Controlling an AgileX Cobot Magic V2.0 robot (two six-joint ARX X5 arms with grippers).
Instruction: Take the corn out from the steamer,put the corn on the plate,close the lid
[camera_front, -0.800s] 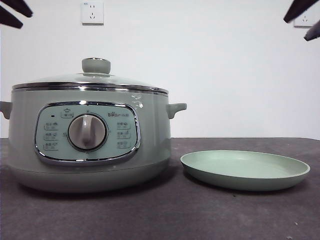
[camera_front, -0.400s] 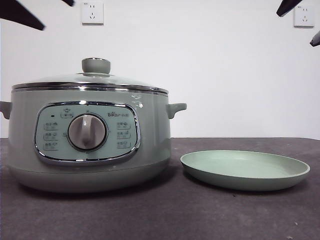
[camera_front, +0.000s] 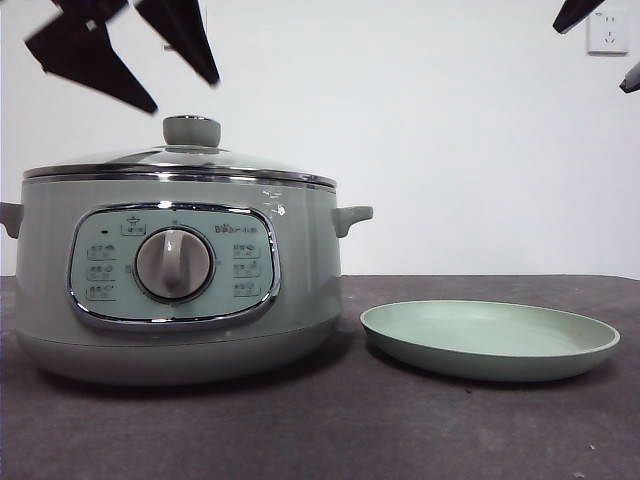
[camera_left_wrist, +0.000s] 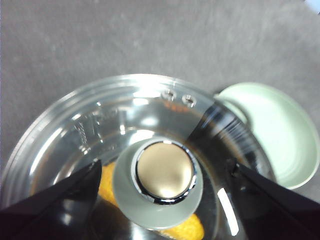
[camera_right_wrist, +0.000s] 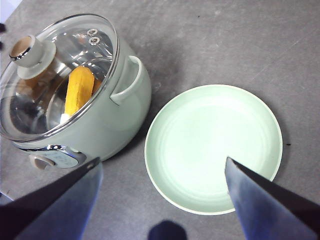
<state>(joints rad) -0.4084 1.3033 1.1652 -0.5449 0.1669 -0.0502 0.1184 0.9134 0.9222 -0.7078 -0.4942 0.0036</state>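
Observation:
The sage-green steamer (camera_front: 300, 260) stands on the left with its glass lid (camera_front: 180, 160) on. The corn (camera_right_wrist: 79, 90) lies inside, seen through the glass, and also shows in the left wrist view (camera_left_wrist: 107, 185). My left gripper (camera_front: 185, 95) hangs open just above the lid's knob (camera_front: 191, 130); in the left wrist view the gripper (camera_left_wrist: 164, 167) has a jaw on either side of the knob (camera_left_wrist: 165, 172), not touching. The empty pale green plate (camera_front: 490, 340) lies right of the steamer. My right gripper (camera_right_wrist: 162, 161) is open, high above the plate (camera_right_wrist: 212, 145).
The dark grey table (camera_front: 350, 430) runs to a white wall with a socket (camera_front: 608, 33) at the top right. The steamer's side handle (camera_front: 352, 216) points toward the plate, with a small gap between pot and plate.
My left gripper has come down and to the right from the top left corner, to above the lid's knob. The right gripper, steamer, lid and plate have not moved.

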